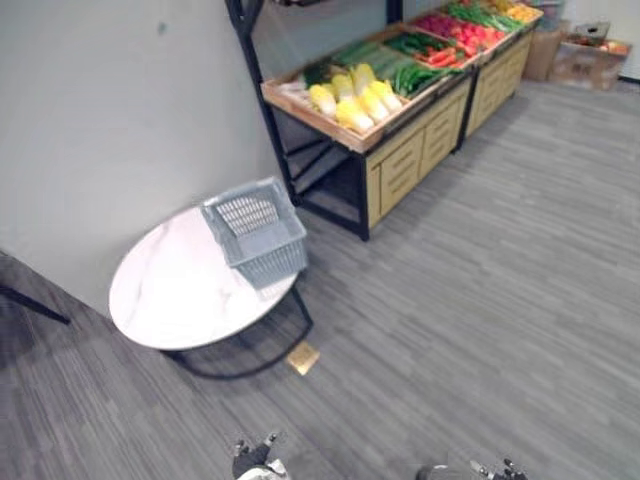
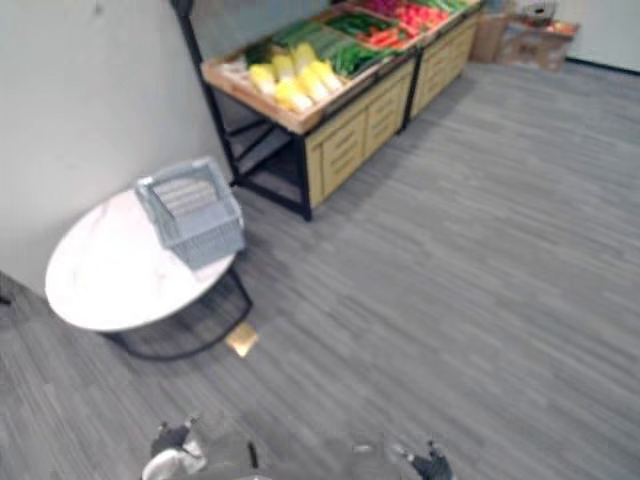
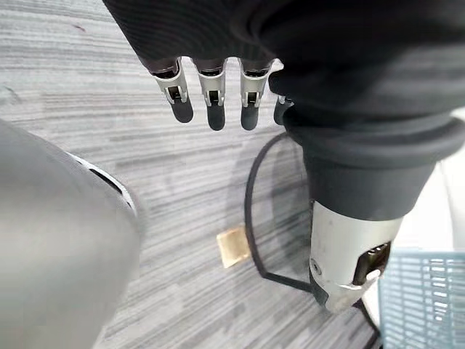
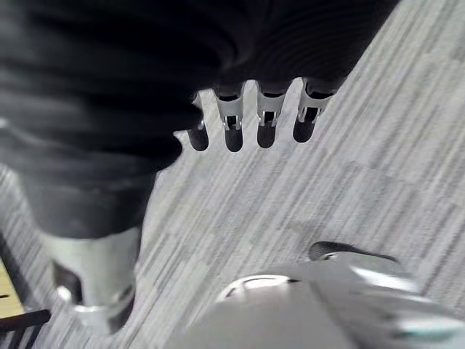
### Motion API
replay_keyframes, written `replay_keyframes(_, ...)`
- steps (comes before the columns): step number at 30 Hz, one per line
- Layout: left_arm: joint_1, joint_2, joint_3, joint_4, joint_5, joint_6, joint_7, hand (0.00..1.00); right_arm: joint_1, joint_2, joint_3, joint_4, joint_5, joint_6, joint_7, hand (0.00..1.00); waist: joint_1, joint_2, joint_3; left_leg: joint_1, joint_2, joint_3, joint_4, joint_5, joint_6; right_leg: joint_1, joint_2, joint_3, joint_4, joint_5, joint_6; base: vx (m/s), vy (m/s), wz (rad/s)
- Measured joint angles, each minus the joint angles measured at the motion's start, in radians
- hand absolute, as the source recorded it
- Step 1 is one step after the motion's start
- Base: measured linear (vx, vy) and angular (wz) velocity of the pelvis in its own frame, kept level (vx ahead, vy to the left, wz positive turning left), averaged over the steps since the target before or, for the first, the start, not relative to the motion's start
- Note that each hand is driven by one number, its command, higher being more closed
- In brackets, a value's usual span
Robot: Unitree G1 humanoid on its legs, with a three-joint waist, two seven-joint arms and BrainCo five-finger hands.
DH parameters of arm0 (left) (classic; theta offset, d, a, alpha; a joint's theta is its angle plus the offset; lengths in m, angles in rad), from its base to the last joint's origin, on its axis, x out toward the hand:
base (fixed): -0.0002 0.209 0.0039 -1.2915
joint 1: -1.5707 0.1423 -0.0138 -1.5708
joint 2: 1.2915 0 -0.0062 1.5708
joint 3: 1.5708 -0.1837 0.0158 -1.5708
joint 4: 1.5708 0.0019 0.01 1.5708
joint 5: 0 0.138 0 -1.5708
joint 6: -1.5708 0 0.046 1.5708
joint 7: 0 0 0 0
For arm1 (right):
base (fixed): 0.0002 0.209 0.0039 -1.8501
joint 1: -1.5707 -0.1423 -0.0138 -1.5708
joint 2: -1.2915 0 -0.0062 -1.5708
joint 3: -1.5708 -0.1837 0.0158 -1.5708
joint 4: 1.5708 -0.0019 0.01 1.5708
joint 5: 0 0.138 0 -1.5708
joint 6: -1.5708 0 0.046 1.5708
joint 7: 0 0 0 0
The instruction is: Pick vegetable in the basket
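The vegetables are lying well apart from me, so I am judging the step in hand to be the approach. The nearest pick is the pale yellow Chinese cabbages (image 1: 355,98), lying in a bunch at the near end of the wooden display stand (image 1: 330,130). I am planning to walk up square to that end first. A reach across from the side is risking a nudge to the neighbouring heads, and one cabbage looks bulky and smooth, so I am expecting to need a wide wrap around its middle.

The grey mesh basket (image 1: 265,255) is standing upright on the round white bench (image 1: 175,285), near the edge that faces the stand, and I am seeing nothing in it. In the stand's trays beyond the cabbages, long green vegetables (image 1: 385,60) and red ones (image 1: 460,32) are lying in their own sections. Cardboard boxes (image 1: 585,55) are sitting on the floor past the far end.

My left hand (image 3: 212,94) and right hand (image 4: 265,116) are both hanging low over the floor with fingers straight and slightly spread, holding nothing
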Motion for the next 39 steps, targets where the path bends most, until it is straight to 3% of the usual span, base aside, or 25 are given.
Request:
replay_keyframes(1, 0.006, 0.005, -0.004, 0.006, 0.000, 0.000, 0.010, 0.00, -0.006, 0.000, -0.002, 0.004, 0.000, 0.001, -0.005, 0.00, 0.002, -0.006, 0.002, -0.011, -0.022, 0.046, -0.185, -0.009, 0.003, 0.038, -0.018, -0.008, -0.032, -0.002, 0.018, 0.37, 0.058, 0.12)
replay_keyframes(2, 0.008, 0.006, -0.005, 0.008, -0.003, -0.001, 0.011, 0.00, -0.005, 0.000, -0.004, 0.005, 0.000, 0.001, -0.005, 0.00, 0.002, -0.007, 0.001, -0.009, -0.028, 0.055, -0.234, -0.007, 0.005, 0.045, -0.023, -0.009, -0.036, -0.004, 0.023, 0.40, 0.177, 0.12)
replay_keyframes(3, 0.010, 0.010, -0.018, 0.010, -0.008, -0.003, 0.018, 0.00, -0.003, 0.001, -0.016, 0.008, 0.000, 0.001, -0.006, 0.00, 0.001, -0.012, 0.000, 0.003, -0.063, 0.082, -0.474, 0.017, 0.033, 0.074, -0.047, -0.021, -0.056, -0.015, 0.050, 0.35, 0.196, 0.13)
replay_keyframes(6, 0.016, 0.010, -0.032, 0.019, -0.008, -0.014, 0.022, 0.00, 0.008, 0.001, -0.013, 0.008, 0.000, 0.000, -0.007, 0.00, 0.001, -0.008, -0.003, 0.030, -0.096, 0.077, -0.805, 0.083, 0.051, 0.129, -0.082, -0.026, -0.065, -0.053, 0.107, 0.32, 0.234, 0.11)
replay_keyframes(8, 0.021, 0.015, -0.037, 0.020, -0.009, -0.015, 0.022, 0.00, 0.011, 0.004, -0.003, 0.024, 0.000, 0.001, -0.008, 0.00, 0.008, -0.016, -0.017, 0.028, -0.111, 0.081, -0.792, 0.177, 0.066, 0.153, -0.103, -0.015, -0.068, -0.081, 0.126, 0.38, 0.305, 0.01)
replay_keyframes(9, 0.020, 0.040, -0.058, 0.020, -0.008, -0.015, 0.022, 0.00, 0.004, 0.021, 0.003, 0.048, -0.010, 0.001, -0.009, 0.00, 0.015, -0.057, -0.042, 0.006, -0.140, 0.103, -0.742, 0.175, 0.086, 0.158, -0.132, 0.032, -0.079, -0.089, 0.105, 0.40, 0.256, 0.04)
replay_keyframes(10, 0.016, 0.052, -0.068, 0.020, -0.008, -0.015, 0.021, 0.00, 0.000, 0.026, 0.002, 0.056, -0.020, 0.001, -0.008, 0.00, 0.016, -0.072, -0.049, -0.007, -0.151, 0.104, -0.722, 0.153, 0.098, 0.155, -0.140, 0.048, -0.079, -0.076, 0.098, 0.49, 0.255, 0.10)
replay_keyframes(12, 0.008, 0.078, -0.078, 0.038, -0.009, -0.014, 0.021, 0.00, -0.010, 0.033, -0.001, 0.083, -0.032, 0.001, -0.006, 0.00, 0.019, -0.103, -0.064, -0.003, -0.173, 0.103, -0.693, 0.105, 0.107, 0.139, -0.161, 0.091, -0.053, 0.017, 0.113, 0.46, 0.257, 0.07)
replay_keyframes(13, 0.008, 0.088, -0.079, 0.040, -0.008, -0.013, 0.021, 0.00, -0.010, 0.033, -0.004, 0.088, -0.032, 0.000, -0.006, 0.00, 0.019, -0.108, -0.074, 0.005, -0.182, 0.106, -0.694, 0.093, 0.111, 0.124, -0.167, 0.105, -0.022, 0.030, 0.112, 0.36, 0.218, -0.10)
replay_keyframes(16, 0.013, 0.101, -0.101, 0.073, -0.006, -0.012, 0.022, 0.00, -0.011, 0.035, -0.022, 0.099, -0.037, -0.002, -0.006, 0.00, 0.022, -0.117, -0.090, 0.115, -0.209, 0.134, -0.756, 0.057, 0.123, -0.018, -0.198, 0.204, 0.312, 0.124, 0.081, 0.26, 0.173, -0.19)
replay_keyframes(17, 0.022, 0.104, -0.125, 0.075, -0.006, -0.010, 0.022, 0.00, 0.002, 0.036, -0.020, 0.099, -0.036, -0.002, -0.006, 0.00, 0.011, -0.106, -0.093, 0.165, -0.212, 0.128, -0.784, 0.038, 0.127, -0.072, -0.203, 0.232, 0.463, 0.221, 0.090, 0.26, 0.150, 0.08)
replay_keyframes(18, 0.024, 0.122, -0.168, 0.076, -0.005, -0.005, 0.023, 0.00, 0.008, 0.042, -0.018, 0.103, -0.036, -0.001, -0.005, 0.00, 0.002, -0.116, -0.088, 0.207, -0.229, 0.123, -0.794, 0.019, 0.144, -0.152, -0.210, 0.243, 0.675, 0.217, 0.098, 0.26, 0.150, 0.21)
replay_keyframes(19, 0.024, 0.130, -0.186, 0.078, -0.004, 0.003, 0.022, 0.00, 0.008, 0.043, -0.018, 0.105, -0.036, -0.002, -0.006, 0.00, -0.008, -0.121, -0.085, 0.229, -0.238, 0.111, -0.796, 0.009, 0.147, -0.183, -0.204, 0.239, 0.754, 0.214, 0.095, 0.42, 0.150, 0.40)
replay_keyframes(20, 0.023, 0.136, -0.218, 0.083, -0.003, 0.012, 0.021, 0.00, 0.010, 0.041, -0.018, 0.101, -0.036, -0.002, -0.007, 0.00, -0.015, -0.122, -0.085, 0.271, -0.252, 0.086, -0.797, -0.009, 0.160, -0.228, -0.197, 0.211, 0.861, 0.158, 0.091, 0.38, 0.088, 0.55)
replay_keyframes(21, 0.020, 0.135, -0.233, 0.088, 0.001, 0.011, 0.020, 0.00, 0.015, 0.038, -0.016, 0.095, -0.036, -0.001, -0.007, 0.00, -0.016, -0.114, -0.083, 0.309, -0.253, 0.064, -0.798, -0.034, 0.174, -0.259, -0.181, 0.147, 0.871, 0.033, 0.063, 0.38, 0.088, 0.58)
replay_keyframes(23, 0.019, 0.134, -0.227, 0.089, 0.003, 0.010, 0.020, 0.00, 0.021, 0.039, -0.009, 0.076, -0.036, -0.002, -0.007, 0.00, -0.028, -0.110, -0.082, 0.337, -0.247, 0.034, -0.799, -0.040, 0.160, -0.290, -0.157, 0.055, 0.747, -0.063, 0.043, 0.40, 0.004, 0.81)
replay_keyframes(25, 0.021, 0.128, -0.206, 0.091, 0.003, 0.010, 0.021, 0.00, 0.014, 0.039, -0.008, 0.074, -0.036, -0.002, -0.006, 0.00, -0.037, -0.106, -0.080, 0.363, -0.238, -0.003, -0.813, -0.040, 0.158, -0.309, -0.123, 0.043, 0.507, -0.069, 0.033, 0.43, -0.110, 0.88)
replay_keyframes(27, 0.021, 0.126, -0.187, 0.090, 0.003, 0.009, 0.021, 0.00, 0.008, 0.039, 0.000, 0.074, -0.036, -0.003, -0.005, 0.00, -0.036, -0.099, -0.076, 0.365, -0.210, -0.063, -0.818, -0.048, 0.122, -0.316, -0.078, 0.159, 0.191, -0.013, 0.051, 0.42, -0.242, 0.89)
replay_keyframes(28, 0.021, 0.126, -0.186, 0.090, 0.004, 0.009, 0.021, 0.00, 0.008, 0.038, 0.000, 0.075, -0.036, -0.003, -0.005, 0.00, -0.035, -0.102, -0.075, 0.364, -0.206, -0.076, -0.818, -0.055, 0.104, -0.315, -0.079, 0.198, 0.131, 0.021, 0.049, 0.43, -0.403, 0.87)
replay_keyframes(29, 0.025, 0.126, -0.162, 0.094, 0.001, 0.008, 0.020, 0.00, 0.009, 0.043, 0.000, 0.079, -0.036, -0.003, -0.005, 0.00, -0.033, -0.122, -0.072, 0.374, -0.204, -0.110, -0.817, -0.072, 0.067, -0.309, -0.080, 0.264, 0.076, 0.148, 0.078, 0.40, -0.420, 0.62)
replay_keyframes(30, 0.026, 0.124, -0.140, 0.104, 0.003, 0.009, 0.022, 0.00, 0.006, 0.040, 0.000, 0.085, -0.036, -0.002, -0.004, 0.00, -0.031, -0.117, -0.069, 0.386, -0.188, -0.124, -0.817, -0.079, 0.051, -0.297, -0.068, 0.258, 0.091, 0.151, 0.096, 0.44, -0.509, 0.53)
replay_keyframes(32, 0.027, 0.085, -0.106, 0.107, 0.005, 0.008, 0.022, 0.00, -0.002, 0.019, 0.000, 0.090, -0.036, -0.004, -0.004, 0.00, -0.024, -0.073, -0.065, 0.387, -0.122, -0.141, -0.819, -0.064, 0.024, -0.287, -0.014, 0.209, 0.113, 0.104, 0.068, 0.33, -0.428, 0.40)
replay_keyframes(33, 0.025, 0.061, -0.096, 0.109, 0.006, 0.008, 0.022, 0.00, -0.012, 0.008, 0.000, 0.102, -0.036, -0.001, -0.003, 0.00, -0.026, -0.052, -0.066, 0.387, -0.091, -0.145, -0.843, -0.028, -0.003, -0.278, 0.007, 0.174, 0.112, 0.082, 0.053, 0.24, -0.336, 0.48)
replay_keyframes(35, 0.025, 0.057, -0.080, 0.110, 0.006, 0.007, 0.022, 0.00, -0.013, 0.002, 0.000, 0.117, -0.036, 0.000, -0.001, 0.00, -0.026, -0.048, -0.068, 0.380, -0.068, -0.155, -0.869, 0.026, -0.014, -0.250, 0.024, 0.131, 0.075, 0.076, 0.043, 0.16, -0.265, 0.61)
replay_keyframes(39, 0.027, 0.056, -0.032, 0.118, -0.010, 0.003, 0.023, 0.00, -0.012, -0.010, 0.000, 0.135, -0.034, -0.002, 0.013, 0.00, -0.013, -0.046, -0.075, 0.358, -0.040, -0.183, -0.867, 0.072, -0.019, -0.179, 0.044, 0.056, -0.006, 0.075, 0.038, 0.09, -0.167, 0.52)
